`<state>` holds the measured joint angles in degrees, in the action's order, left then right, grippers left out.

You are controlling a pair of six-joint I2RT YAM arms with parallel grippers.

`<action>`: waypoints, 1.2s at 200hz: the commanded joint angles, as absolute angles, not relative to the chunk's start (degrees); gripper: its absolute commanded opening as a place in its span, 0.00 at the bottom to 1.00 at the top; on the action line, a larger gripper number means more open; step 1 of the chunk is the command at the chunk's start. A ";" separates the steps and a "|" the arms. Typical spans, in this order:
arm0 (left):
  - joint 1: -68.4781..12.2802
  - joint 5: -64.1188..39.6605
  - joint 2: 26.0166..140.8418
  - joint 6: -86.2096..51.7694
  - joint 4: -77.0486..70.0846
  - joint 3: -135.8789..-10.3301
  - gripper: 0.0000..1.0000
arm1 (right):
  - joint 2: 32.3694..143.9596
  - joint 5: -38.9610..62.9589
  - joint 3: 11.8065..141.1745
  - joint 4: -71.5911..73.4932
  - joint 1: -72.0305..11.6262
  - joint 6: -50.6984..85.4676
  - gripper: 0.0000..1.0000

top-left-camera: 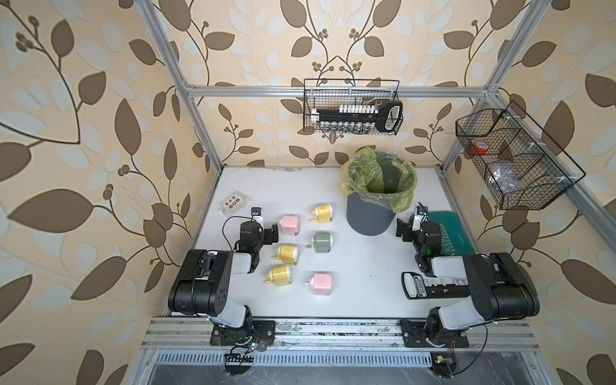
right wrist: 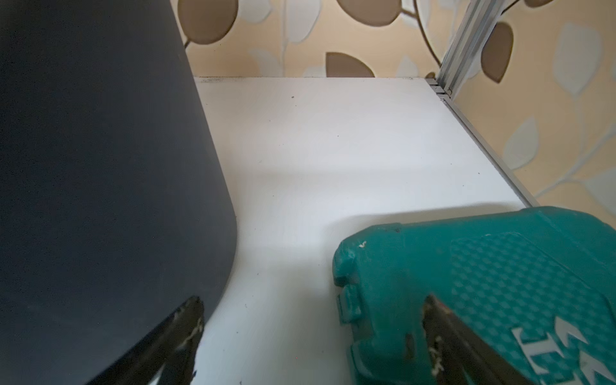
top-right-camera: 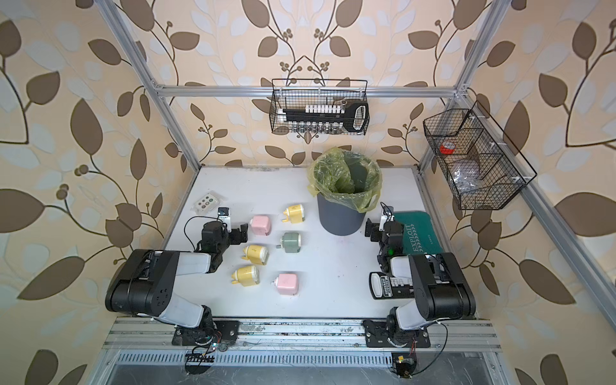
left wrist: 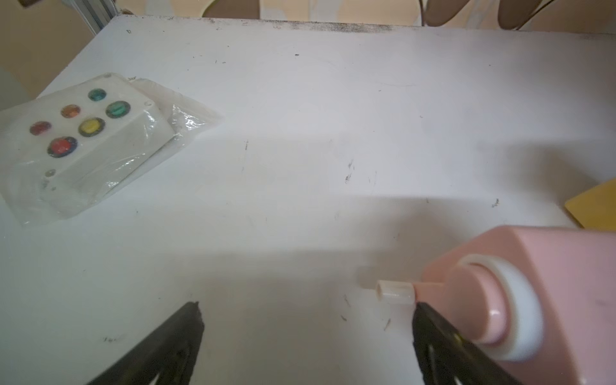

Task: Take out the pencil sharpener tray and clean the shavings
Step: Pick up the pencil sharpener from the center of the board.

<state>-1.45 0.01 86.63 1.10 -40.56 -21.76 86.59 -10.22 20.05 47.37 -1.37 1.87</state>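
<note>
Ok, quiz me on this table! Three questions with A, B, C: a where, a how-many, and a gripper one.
1. Where is the bin? A on a chair; B on the table, beside the right gripper; C on a shelf.
2. How many yellow sharpeners? A one; B three; C six.
3. How is the left gripper? A shut on a pencil; B shut on a bag; C open, holding nothing.
Answers: 1 B, its dark wall stands by a finger in the right wrist view; 2 B, both top views show three; 3 C, its fingers stand wide apart, gripping nothing.
</note>
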 commanded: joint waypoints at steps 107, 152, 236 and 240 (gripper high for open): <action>-1.34 -0.61 85.70 1.32 -41.22 -22.69 0.99 | 86.05 -9.77 20.78 47.54 -1.35 2.14 0.99; -2.29 1.61 74.29 1.98 -25.82 -27.69 0.99 | 73.69 -29.22 23.60 33.25 -6.48 4.87 0.99; -10.38 -25.36 42.02 14.98 12.78 -34.51 0.99 | 44.22 -18.65 34.16 -18.91 -0.62 30.33 0.96; -11.32 -26.74 41.74 16.16 14.63 -35.13 0.99 | 42.40 -17.65 33.96 -19.89 -0.62 29.86 0.95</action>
<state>-7.03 -13.80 43.29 8.16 -1.93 -32.32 50.70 -24.84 35.53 -6.09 -0.62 28.67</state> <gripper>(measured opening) 0.989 0.965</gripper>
